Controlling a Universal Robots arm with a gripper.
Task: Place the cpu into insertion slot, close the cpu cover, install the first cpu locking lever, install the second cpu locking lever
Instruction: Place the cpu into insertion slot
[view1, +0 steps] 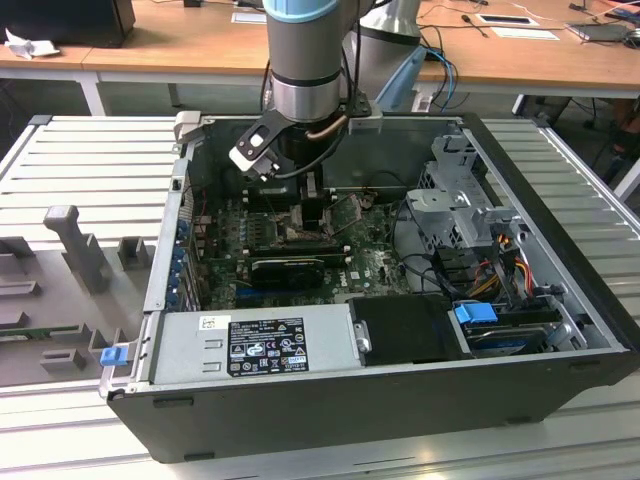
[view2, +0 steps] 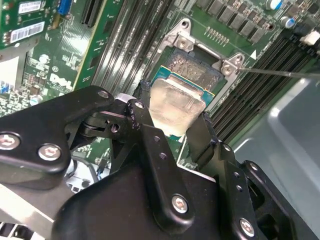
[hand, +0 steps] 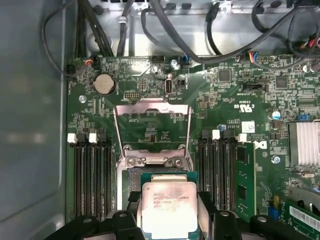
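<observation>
In both wrist views my gripper (view2: 172, 112) (hand: 168, 220) is shut on the cpu (view2: 176, 100) (hand: 169, 202), a silver square chip with a green edge, with one black finger (view2: 145, 115) on each side. The cpu hangs level right over the insertion slot (view2: 194, 65) (hand: 131, 184), close to its silver frame; I cannot tell if it touches. The cpu cover (hand: 118, 127), a thin silvery frame with a big window, is swung up and open beyond the slot. In the exterior view the gripper (view1: 300, 215) reaches down into the open computer case (view1: 560, 400), onto the motherboard (view1: 360, 265).
Rows of black memory slots (hand: 92, 175) (hand: 217, 172) flank the socket. A thin metal lever rod (view2: 280, 73) sticks out beside the socket frame. Black cables (hand: 150, 20) hang along the case wall. The power supply (view1: 260, 345) and drive cage (view1: 470, 215) crowd the case.
</observation>
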